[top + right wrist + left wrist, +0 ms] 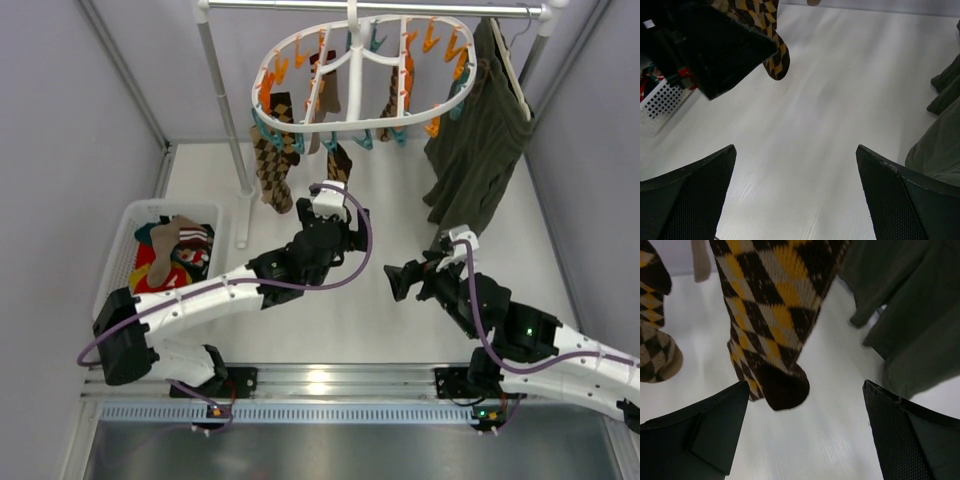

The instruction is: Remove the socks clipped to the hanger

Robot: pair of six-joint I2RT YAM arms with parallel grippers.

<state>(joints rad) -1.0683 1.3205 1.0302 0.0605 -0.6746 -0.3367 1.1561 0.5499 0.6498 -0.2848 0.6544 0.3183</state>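
Our left gripper (805, 384) is spread wide, with the toe of an argyle sock (775, 315) hanging between its fingers, ungripped. The sock hangs from the white clip hanger (345, 124). Our right gripper (795, 147), also spread, holds nothing.

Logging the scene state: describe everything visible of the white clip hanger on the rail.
The hanger is a white oval ring, seemingly plastic, with cross bars inside and a central stem hooked over the metal rail. Orange clips and teal clips line its rim. It hangs roughly level above the far side of the table. Several socks are clipped to it, mostly argyle ones at its left and front. The olive garment hangs close beside its right end; whether they touch is unclear.
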